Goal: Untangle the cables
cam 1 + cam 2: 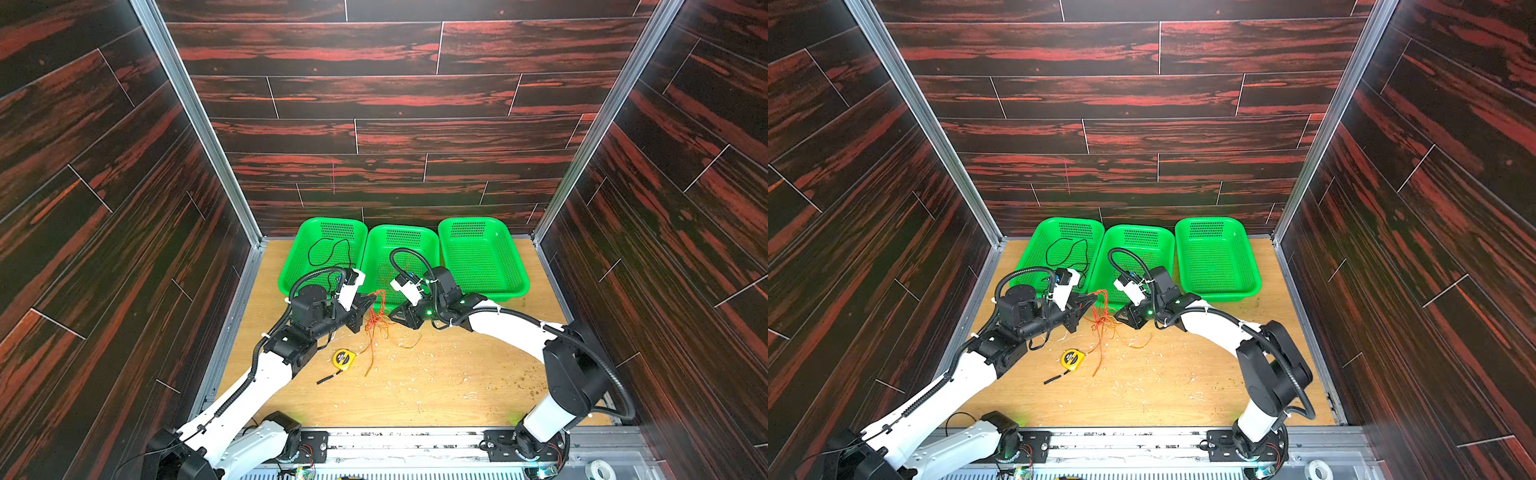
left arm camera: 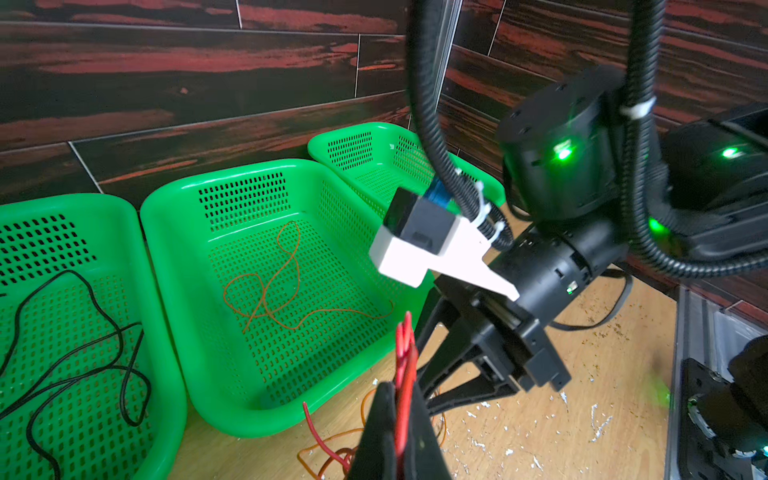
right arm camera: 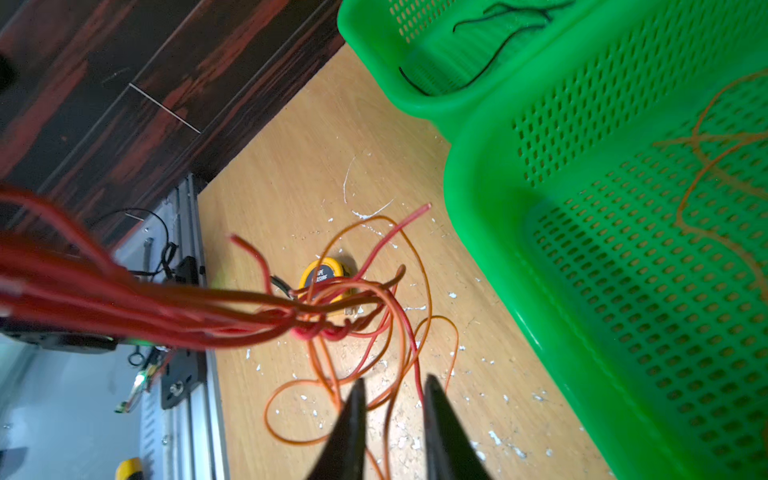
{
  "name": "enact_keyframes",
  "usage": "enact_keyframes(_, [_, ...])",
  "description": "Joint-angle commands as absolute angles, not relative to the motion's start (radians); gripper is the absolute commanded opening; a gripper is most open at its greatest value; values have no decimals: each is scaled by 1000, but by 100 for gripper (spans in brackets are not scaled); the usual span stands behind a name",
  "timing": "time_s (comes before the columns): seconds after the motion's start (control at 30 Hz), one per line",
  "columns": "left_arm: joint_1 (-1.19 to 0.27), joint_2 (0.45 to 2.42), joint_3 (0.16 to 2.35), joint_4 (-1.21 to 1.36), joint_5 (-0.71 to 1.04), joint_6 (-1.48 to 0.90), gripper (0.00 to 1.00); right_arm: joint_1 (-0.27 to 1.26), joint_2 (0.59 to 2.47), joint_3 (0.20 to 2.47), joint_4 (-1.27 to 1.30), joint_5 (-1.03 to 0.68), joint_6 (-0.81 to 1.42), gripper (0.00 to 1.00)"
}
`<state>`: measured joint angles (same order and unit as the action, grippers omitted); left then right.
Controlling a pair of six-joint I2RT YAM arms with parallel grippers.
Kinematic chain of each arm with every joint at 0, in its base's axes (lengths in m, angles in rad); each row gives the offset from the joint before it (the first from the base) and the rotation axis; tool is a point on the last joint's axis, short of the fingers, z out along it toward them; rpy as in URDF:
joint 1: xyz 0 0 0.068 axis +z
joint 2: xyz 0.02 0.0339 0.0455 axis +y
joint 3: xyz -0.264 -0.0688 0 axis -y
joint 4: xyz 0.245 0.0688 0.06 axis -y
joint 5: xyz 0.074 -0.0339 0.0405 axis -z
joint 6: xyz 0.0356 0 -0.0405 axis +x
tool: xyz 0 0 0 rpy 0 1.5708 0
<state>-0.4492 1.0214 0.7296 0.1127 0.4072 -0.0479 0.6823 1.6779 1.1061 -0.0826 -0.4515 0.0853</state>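
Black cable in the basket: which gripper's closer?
Left. The left gripper, shut on the red cable, sits just off the near corner of the black cable's basket; the right gripper is farther, in front of the middle basket.

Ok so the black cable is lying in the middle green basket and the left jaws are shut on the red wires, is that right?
Not the middle one: both top views show the black cable lying in the left green basket. The rest holds: the left jaws are shut on the red wires, as the left wrist view shows.
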Motion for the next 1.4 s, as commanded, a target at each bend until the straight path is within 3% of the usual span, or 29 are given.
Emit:
enact_keyframes(0.0, [-453,984,742,157,398,-27,0,683,1701,1128,-98,-444,94,12])
enact_keyframes(0.2, [-453,963,735,119,364,-20,0,678,1634,1095,-82,-291,101,0])
enact_keyframes(0.7, [-451,865,712,14,148,2,0,478,1435,964,-170,-116,92,0])
enact_keyframes(1.37, [-365,829,714,-70,108,15,0,65,1223,863,-331,72,89,0])
